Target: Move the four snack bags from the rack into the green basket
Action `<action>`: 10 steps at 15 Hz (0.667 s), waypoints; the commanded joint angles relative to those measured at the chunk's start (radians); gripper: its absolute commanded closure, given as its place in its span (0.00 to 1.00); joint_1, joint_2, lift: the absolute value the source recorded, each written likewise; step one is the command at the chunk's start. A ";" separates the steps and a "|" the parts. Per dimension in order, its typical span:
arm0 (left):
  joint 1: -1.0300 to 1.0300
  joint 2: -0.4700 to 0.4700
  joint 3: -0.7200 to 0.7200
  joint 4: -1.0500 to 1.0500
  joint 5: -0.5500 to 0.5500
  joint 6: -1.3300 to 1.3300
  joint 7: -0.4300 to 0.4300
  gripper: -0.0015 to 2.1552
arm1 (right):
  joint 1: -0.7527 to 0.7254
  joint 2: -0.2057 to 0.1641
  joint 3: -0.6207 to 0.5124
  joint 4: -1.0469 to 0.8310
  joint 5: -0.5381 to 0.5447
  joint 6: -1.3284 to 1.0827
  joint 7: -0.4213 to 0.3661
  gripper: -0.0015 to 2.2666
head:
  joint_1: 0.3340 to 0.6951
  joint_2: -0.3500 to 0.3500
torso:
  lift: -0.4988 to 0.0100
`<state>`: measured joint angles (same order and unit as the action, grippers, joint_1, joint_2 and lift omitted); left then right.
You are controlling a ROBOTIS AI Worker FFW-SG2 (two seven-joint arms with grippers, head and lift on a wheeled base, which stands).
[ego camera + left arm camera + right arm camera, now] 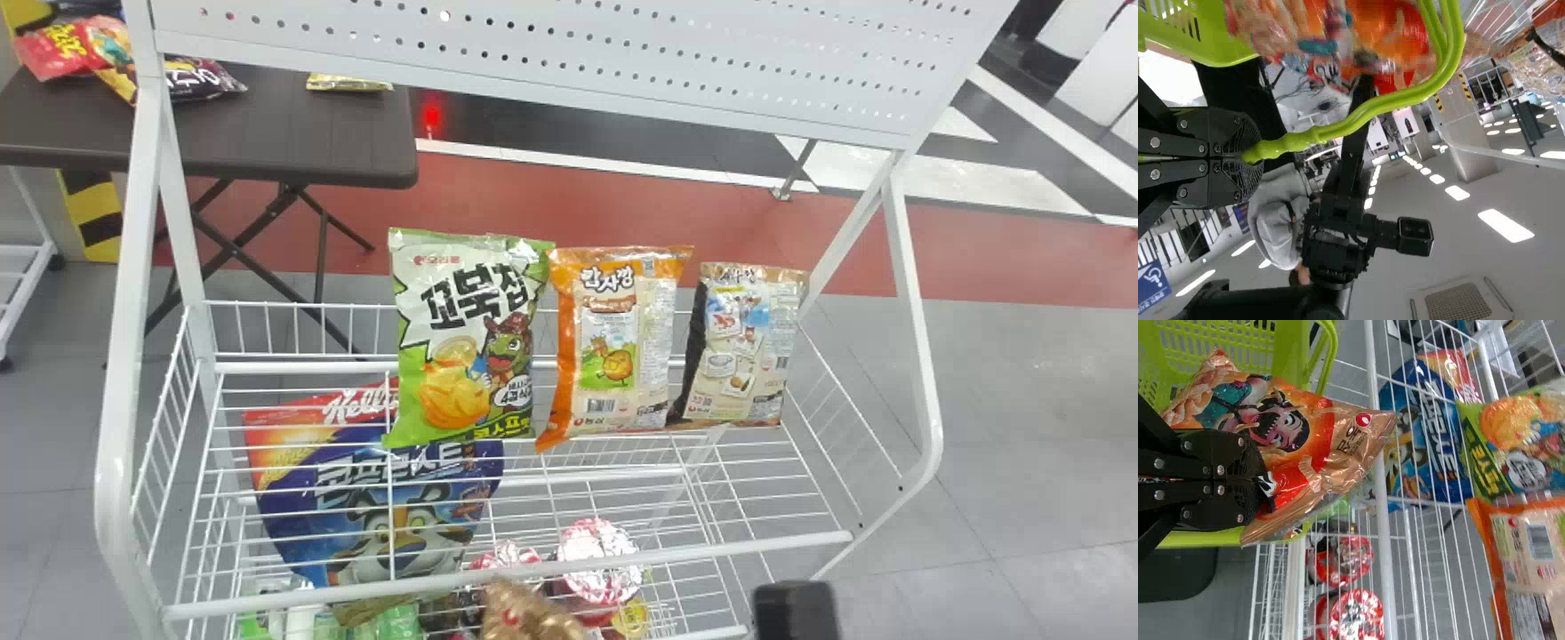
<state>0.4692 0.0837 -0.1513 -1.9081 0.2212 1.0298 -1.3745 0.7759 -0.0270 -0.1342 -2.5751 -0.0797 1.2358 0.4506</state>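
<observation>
Three snack bags stand in the rack's top basket in the head view: a green one (467,338), an orange one (615,342) and a dark-and-beige one (747,347). A black part of my right arm (796,609) shows at the bottom edge, and the top of a brown bag (529,613) left of it. In the right wrist view my right gripper (1261,481) is shut on this orange-brown bag (1295,433), which overlaps the green basket (1301,360). The left wrist view has my left gripper (1251,155) shut on the green basket's handle (1358,115).
The white wire rack (507,573) has a front rail between the bags and the robot. A blue cereal bag (382,498) and red-and-white cups (597,560) lie on its lower level. Behind stands a dark table (293,133) with more packets.
</observation>
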 commanded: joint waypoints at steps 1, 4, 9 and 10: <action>0.003 0.001 0.001 -0.003 0.001 0.000 0.000 0.69 | -0.006 -0.030 0.091 0.050 0.052 0.028 -0.004 0.98 | 1.00 0.00 | 0.98; 0.003 0.001 0.002 -0.003 0.001 0.000 0.002 0.69 | 0.016 -0.053 0.105 0.029 0.061 0.098 -0.006 0.32 | 1.00 0.00 | 0.98; 0.005 0.001 -0.005 -0.005 -0.002 0.000 0.002 0.69 | 0.037 -0.042 -0.002 -0.092 0.009 0.135 -0.003 0.03 | 1.00 0.00 | 0.98; 0.009 0.001 -0.004 -0.006 -0.003 0.000 0.002 0.69 | 0.028 -0.037 -0.002 -0.103 0.009 0.129 -0.003 0.03 | 1.00 0.00 | 0.98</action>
<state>0.4745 0.0843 -0.1548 -1.9118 0.2210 1.0301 -1.3730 0.8118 -0.0695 -0.1281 -2.6598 -0.0643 1.3663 0.4484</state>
